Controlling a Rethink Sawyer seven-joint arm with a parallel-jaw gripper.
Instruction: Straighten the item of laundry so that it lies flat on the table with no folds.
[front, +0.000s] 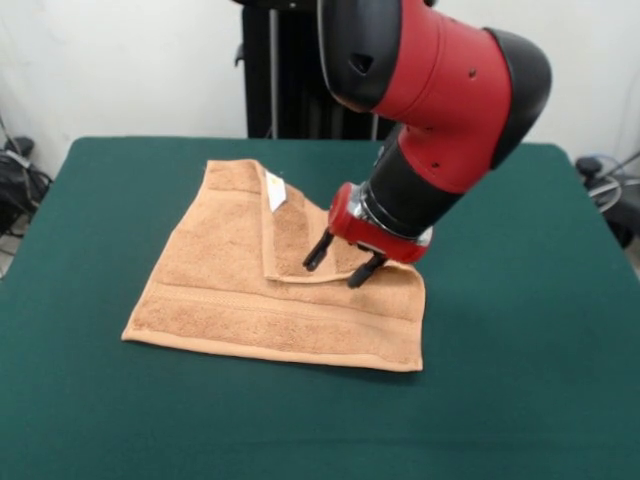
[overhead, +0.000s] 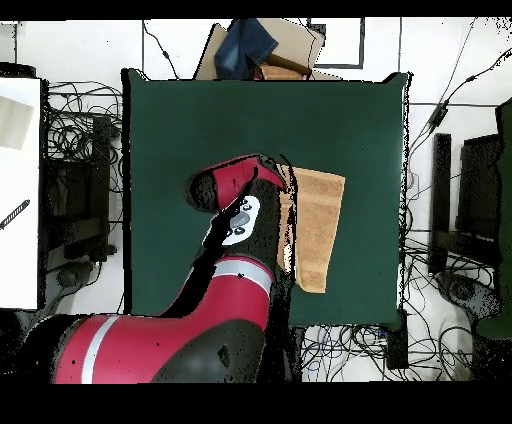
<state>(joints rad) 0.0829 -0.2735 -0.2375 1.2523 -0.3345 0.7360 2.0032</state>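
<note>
1. Item: tan towel (front: 270, 300), on the green desk (front: 520, 330), centre-left in the front view; one part is folded over the rest.
2. Fold: we note the doubled flap (front: 295, 235), its free edge running from the white tag (front: 275, 190) down to a corner.
3. Pincer (front: 343, 266): prongs apart, nothing held, tips straddling that lower flap edge, at or just above the cloth.
4. Bearing: we judge the flap must be drawn toward the bare desk on the arm's side.

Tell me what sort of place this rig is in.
Probably a robotics lab or test room, not a home: the green-covered table holds only a folded tan towel under the arm's open gripper, and loose cables sprawl across the floor around it.
</note>
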